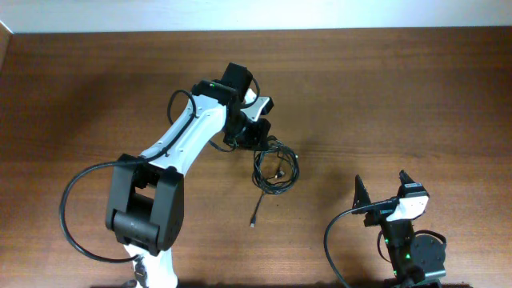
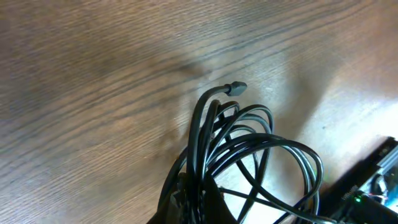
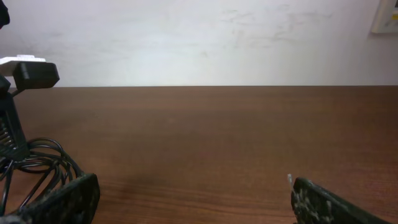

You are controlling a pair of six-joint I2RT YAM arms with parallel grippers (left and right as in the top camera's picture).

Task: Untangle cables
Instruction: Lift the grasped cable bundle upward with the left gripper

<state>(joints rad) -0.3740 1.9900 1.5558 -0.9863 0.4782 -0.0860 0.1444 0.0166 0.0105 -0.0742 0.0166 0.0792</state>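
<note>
**Item 1. Cables** (image 1: 275, 168): thin black cords in one loose coil, held up off the counter (image 1: 416, 96) near mid-scene, a little to the far side. One free end (image 1: 255, 218) trails toward the near side and ends in a small plug. From the left wrist, a grey-tipped plug (image 2: 235, 88) sits at the top of the loops.

**Item 2. Left arm** (image 1: 188, 140): base at near left, stretched far and right, wrist bent down over the coil's far-left edge. The left jaws are closed on a bunch of strands there. The pinch is dim at the frame edge, so which cords are caught cannot be told.

**Item 3. Right arm** (image 1: 404, 232): folded at near right, well apart from the cables, wrist level and facing far. The right jaws stand wide open with nothing between the fingers (image 3: 62, 199).
</note>
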